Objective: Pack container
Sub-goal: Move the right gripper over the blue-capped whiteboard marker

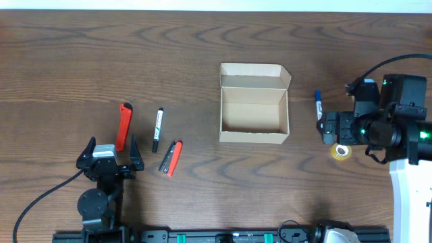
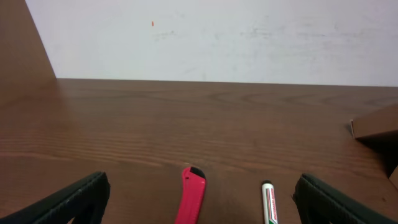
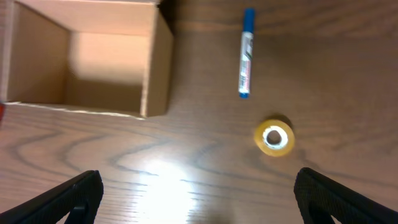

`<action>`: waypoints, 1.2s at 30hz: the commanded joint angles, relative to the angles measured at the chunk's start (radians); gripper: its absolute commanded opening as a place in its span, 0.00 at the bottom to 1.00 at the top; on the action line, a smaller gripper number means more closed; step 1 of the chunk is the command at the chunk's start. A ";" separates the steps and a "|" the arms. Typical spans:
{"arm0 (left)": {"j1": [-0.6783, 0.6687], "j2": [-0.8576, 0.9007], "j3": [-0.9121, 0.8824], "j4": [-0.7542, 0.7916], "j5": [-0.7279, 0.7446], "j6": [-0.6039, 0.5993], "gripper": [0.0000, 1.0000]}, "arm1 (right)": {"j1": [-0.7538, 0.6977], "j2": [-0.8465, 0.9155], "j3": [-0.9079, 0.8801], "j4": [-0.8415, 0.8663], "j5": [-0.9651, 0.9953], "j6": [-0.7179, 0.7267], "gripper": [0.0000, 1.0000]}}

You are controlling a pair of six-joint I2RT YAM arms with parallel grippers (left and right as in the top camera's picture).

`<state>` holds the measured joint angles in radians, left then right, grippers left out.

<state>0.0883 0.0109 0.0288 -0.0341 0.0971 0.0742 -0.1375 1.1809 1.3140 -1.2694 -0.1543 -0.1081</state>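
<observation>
The container is a tan cardboard box standing open at the table's middle, lid flap folded back, nothing inside. The right wrist view shows it at upper left. My left gripper is open near the front left, just in front of a red utility knife. From the left wrist, the knife lies between the wide fingers of that gripper, with a green-labelled marker beside it. My right gripper is open to the right of the box, empty in its own view.
A blue marker and a yellow tape roll lie by the right gripper. A black-and-white marker and a red-and-black cutter lie left of the box. A box corner shows at the left wrist view's right edge.
</observation>
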 commanded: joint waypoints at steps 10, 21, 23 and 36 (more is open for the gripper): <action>-0.005 -0.007 -0.024 -0.034 0.004 -0.011 0.96 | -0.085 0.451 0.114 -0.070 0.053 -0.072 0.93; -0.005 -0.007 -0.024 -0.034 0.004 -0.011 0.95 | -0.030 0.838 0.470 -0.196 0.014 -0.192 0.89; -0.005 -0.007 -0.024 -0.034 0.004 -0.011 0.95 | -0.010 0.856 0.470 -0.217 0.008 -0.223 0.89; -0.005 -0.007 -0.024 -0.034 0.004 -0.011 0.95 | 0.105 0.870 0.390 -0.058 0.164 -0.233 0.90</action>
<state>0.0883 0.0109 0.0288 -0.0341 0.0971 0.0742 -0.0353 2.0422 1.7473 -1.3357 -0.0051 -0.2924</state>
